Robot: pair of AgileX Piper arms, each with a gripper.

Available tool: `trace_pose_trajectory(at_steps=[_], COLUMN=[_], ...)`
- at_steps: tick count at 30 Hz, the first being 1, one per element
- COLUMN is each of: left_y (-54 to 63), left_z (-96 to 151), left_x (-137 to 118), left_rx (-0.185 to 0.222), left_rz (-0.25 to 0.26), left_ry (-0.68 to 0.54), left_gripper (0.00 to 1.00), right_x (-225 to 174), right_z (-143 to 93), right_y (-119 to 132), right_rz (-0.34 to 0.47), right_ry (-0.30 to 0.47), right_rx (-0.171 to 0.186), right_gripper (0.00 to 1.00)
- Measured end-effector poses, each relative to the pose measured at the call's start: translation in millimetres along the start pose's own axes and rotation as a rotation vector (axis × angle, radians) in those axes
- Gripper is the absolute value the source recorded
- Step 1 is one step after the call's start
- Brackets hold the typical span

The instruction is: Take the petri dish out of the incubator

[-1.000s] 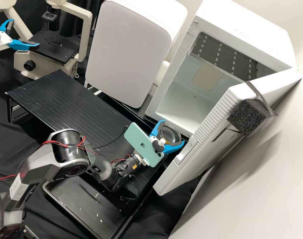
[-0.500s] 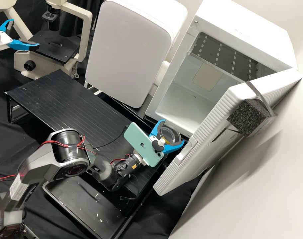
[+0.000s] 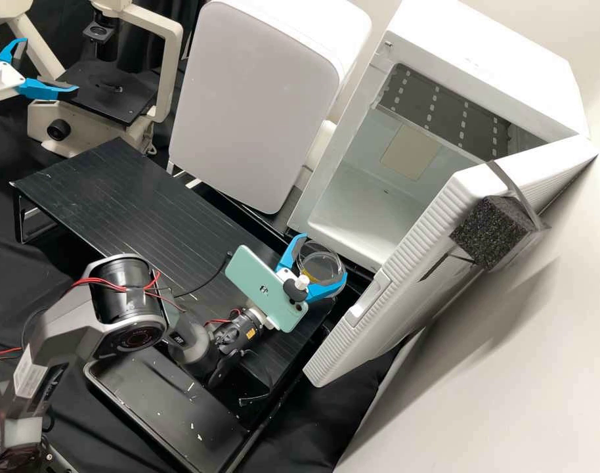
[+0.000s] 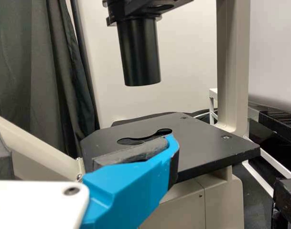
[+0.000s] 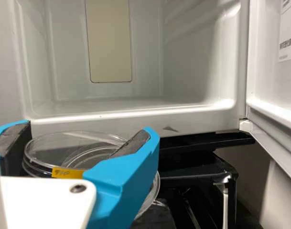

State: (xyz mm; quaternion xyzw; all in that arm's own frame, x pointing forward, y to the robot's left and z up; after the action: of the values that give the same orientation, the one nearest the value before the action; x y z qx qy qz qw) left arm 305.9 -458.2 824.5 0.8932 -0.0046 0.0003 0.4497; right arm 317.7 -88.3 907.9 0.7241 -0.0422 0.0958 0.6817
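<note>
In the high view my right gripper (image 3: 325, 257) is shut on the clear petri dish (image 3: 322, 265), a little in front of the white incubator (image 3: 484, 62), whose door stands open. The right wrist view shows the round dish (image 5: 71, 143) with a yellow label, between the blue fingers of the right gripper (image 5: 88, 127), below the incubator's front rim (image 5: 135, 119). My left gripper (image 3: 50, 66) stands open at the upper left of the high view, beside the microscope. In the left wrist view the left gripper (image 4: 83, 134) has its fingers wide apart, in front of the microscope stage.
The incubator door (image 3: 411, 276), with a black foam block (image 3: 490, 230), is to the right of the right gripper. A black slatted stand (image 3: 136, 197) spans the middle. The microscope (image 3: 109, 95) and a white appliance (image 3: 254, 105) are behind it; a black tray (image 3: 169, 401) lies in front.
The right gripper has moved left and slightly up in the high view, away from the incubator door, and the dish has come along between its fingers. The left gripper has kept still.
</note>
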Motion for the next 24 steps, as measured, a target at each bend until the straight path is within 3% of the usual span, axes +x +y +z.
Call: trace_pose_trajectory(at_steps=[4, 24], left_y=[0.0, 0.0], left_z=[0.0, 0.0], left_x=[0.0, 0.0], left_rx=[0.0, 0.0], left_rz=[0.0, 0.0], left_ry=[0.0, 0.0], left_gripper=[1.0, 1.0], right_x=[-2.7, 0.2], right_z=[2.4, 5.7], right_y=[1.1, 3.9], right_rz=[-0.004, 0.0], right_ry=[-0.007, -0.004], right_rx=[0.017, 0.011], right_gripper=[0.0, 0.0])
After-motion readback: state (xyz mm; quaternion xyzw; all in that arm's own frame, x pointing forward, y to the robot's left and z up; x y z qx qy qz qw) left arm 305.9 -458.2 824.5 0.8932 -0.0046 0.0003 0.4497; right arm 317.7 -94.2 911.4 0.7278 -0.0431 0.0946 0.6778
